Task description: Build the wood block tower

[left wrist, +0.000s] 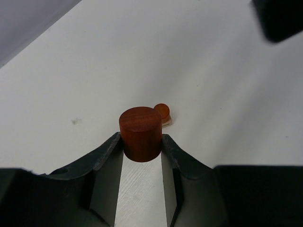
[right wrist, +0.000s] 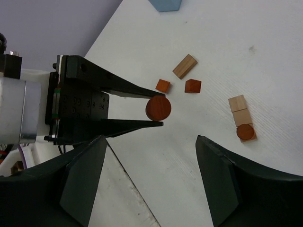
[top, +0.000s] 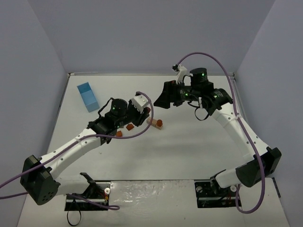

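Observation:
My left gripper (top: 145, 116) is shut on a reddish-brown wooden cylinder (left wrist: 140, 134) and holds it upright between its fingertips, well above the table. The right wrist view shows the cylinder (right wrist: 158, 108) end-on in those jaws. Beyond it a second reddish-brown cylinder (left wrist: 162, 110) stands on the end of a short row of flat tan blocks (right wrist: 239, 110); it also shows in the right wrist view (right wrist: 245, 131) and the top view (top: 159, 124). My right gripper (right wrist: 151, 139) is open and empty, hovering above the table near the left gripper.
Loose blocks lie by the left gripper: a tan block (right wrist: 185, 66), a small orange-red cube (right wrist: 163, 85) and a reddish-brown block (right wrist: 192, 86). A light-blue box (top: 87, 96) stands at the back left. The right gripper's dark finger (left wrist: 279, 19) hangs at the left wrist view's top right.

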{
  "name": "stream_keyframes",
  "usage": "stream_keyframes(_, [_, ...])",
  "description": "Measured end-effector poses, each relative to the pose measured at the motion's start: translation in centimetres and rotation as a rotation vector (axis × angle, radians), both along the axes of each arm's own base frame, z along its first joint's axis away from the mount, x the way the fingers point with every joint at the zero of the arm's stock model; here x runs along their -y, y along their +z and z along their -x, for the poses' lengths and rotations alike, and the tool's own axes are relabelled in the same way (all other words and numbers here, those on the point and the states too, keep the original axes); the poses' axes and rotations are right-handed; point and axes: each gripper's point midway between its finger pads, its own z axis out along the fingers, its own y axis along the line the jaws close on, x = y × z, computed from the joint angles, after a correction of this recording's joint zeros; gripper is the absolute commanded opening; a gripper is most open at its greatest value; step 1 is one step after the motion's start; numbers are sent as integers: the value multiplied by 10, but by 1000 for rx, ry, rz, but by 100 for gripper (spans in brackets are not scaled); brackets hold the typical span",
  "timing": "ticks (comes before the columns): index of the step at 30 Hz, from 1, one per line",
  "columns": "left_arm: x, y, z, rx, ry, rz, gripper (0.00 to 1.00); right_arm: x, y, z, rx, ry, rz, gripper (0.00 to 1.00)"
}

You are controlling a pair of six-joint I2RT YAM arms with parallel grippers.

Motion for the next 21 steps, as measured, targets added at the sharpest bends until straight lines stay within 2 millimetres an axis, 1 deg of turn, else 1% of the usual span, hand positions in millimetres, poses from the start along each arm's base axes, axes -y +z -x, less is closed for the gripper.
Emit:
stream_keyframes(4, [12,7,9,31,-80,2,1,-15,-10,4,-33,30,11,66])
stream_keyframes(8, [20,16,13,61,-124,13,1,-16,-18,-1,-50,12,27,64])
stream_keyframes(13, [26,20,17,82,-159,20,1,-16,-24,-6,-60,-3,39,62])
stream_keyframes(21, [28,24,17,98,-166,29,1,-17,-25,-5,-65,-1,41,60])
